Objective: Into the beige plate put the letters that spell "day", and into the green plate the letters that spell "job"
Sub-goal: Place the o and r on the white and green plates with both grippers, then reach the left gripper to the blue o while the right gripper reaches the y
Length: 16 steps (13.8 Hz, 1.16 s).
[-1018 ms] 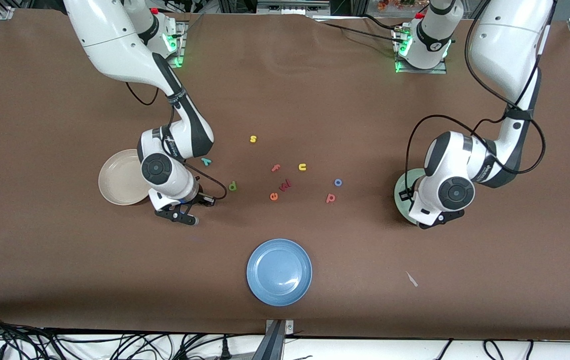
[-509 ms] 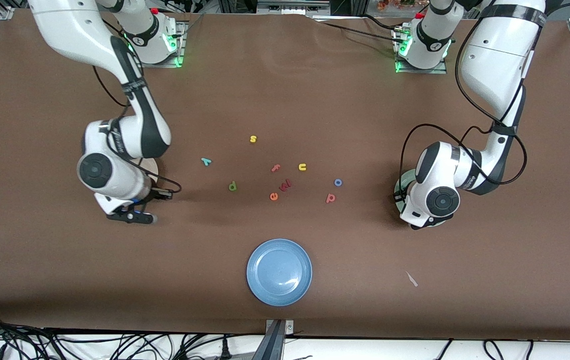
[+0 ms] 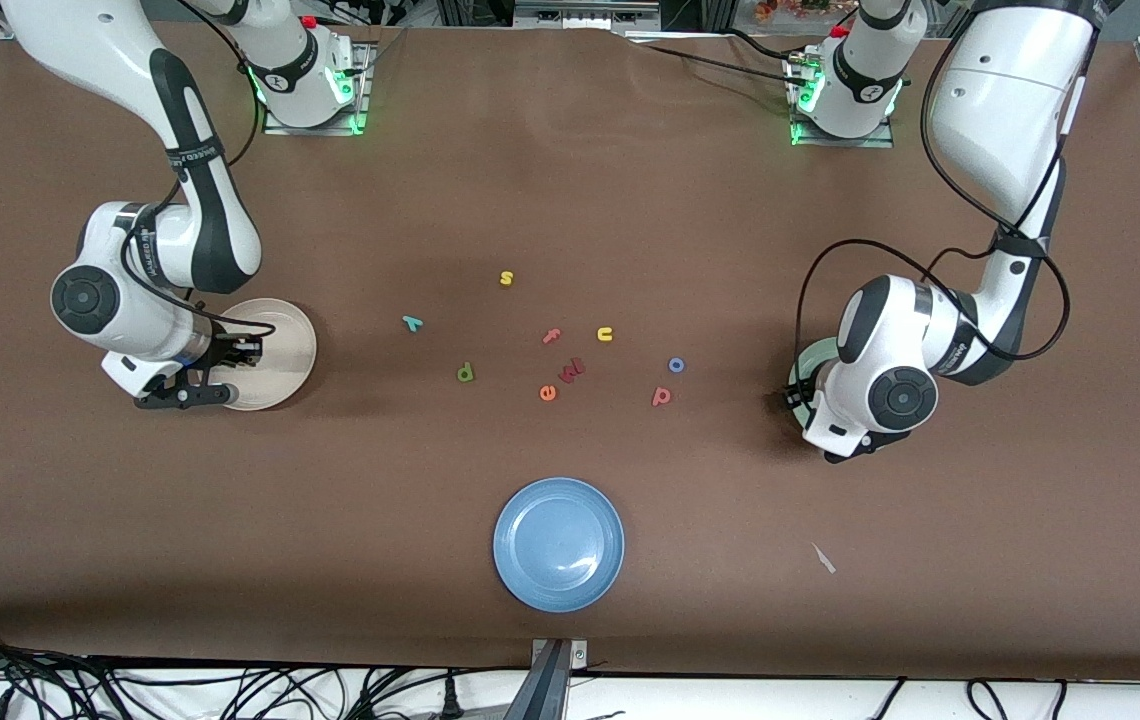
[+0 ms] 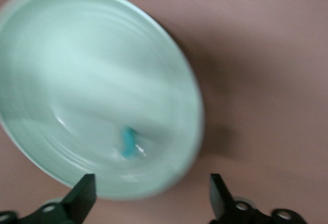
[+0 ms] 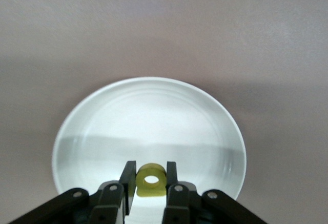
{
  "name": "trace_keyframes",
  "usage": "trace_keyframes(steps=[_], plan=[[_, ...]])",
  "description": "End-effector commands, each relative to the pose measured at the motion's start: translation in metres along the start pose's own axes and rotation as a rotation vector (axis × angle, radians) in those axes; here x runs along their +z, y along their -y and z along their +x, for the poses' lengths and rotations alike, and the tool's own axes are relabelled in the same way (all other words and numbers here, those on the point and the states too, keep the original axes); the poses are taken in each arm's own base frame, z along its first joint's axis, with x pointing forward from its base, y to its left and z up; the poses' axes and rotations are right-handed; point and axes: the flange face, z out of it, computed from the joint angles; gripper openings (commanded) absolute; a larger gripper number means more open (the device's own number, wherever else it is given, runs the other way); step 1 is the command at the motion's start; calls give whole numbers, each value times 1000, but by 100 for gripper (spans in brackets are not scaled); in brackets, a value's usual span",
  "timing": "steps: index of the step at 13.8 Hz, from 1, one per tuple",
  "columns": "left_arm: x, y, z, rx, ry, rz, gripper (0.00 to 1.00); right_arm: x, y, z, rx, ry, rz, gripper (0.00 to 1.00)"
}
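Observation:
My right gripper [image 5: 151, 182] is shut on the yellow a [image 5: 151, 179] and hangs over the rim of the beige plate [image 3: 282, 345]; its fingers [image 3: 192, 396] show dark in the front view. My left gripper [image 4: 151, 199] stands open over the edge of the green plate [image 4: 77, 70], and the teal j [image 4: 129, 142] lies in that plate. In the front view the left wrist hides most of the green plate [image 3: 814, 358]. On the table lie the teal y [image 3: 412, 322], green d [image 3: 465, 373], blue o [image 3: 676, 365] and salmon p [image 3: 661, 397].
Other letters lie mid-table: yellow s [image 3: 506, 278], salmon f [image 3: 551, 336], yellow u [image 3: 605, 334], a dark red w [image 3: 571, 370], orange e [image 3: 547, 393]. A blue plate [image 3: 558, 543] sits nearer the front camera. A white scrap [image 3: 823, 558] lies toward the left arm's end.
The right arm has swung toward its end of the table to the beige plate, still shut on the yellow a. The left gripper has opened over the green plate.

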Motion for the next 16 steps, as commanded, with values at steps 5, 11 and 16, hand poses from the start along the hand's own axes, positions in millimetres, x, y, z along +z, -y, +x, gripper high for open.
trace_keyframes(steps=[5, 11, 16], plan=[[-27, -85, -73, -43, 5, -76, 100, -33, 45, -2, 29, 26, 138, 100], [-2, -143, -109, -122, -83, -147, 100, -44, 130, 4, 143, 20, 152, 100], [26, -151, -114, -123, -80, -131, 89, -26, 183, -12, 44, 9, 119, 100]])
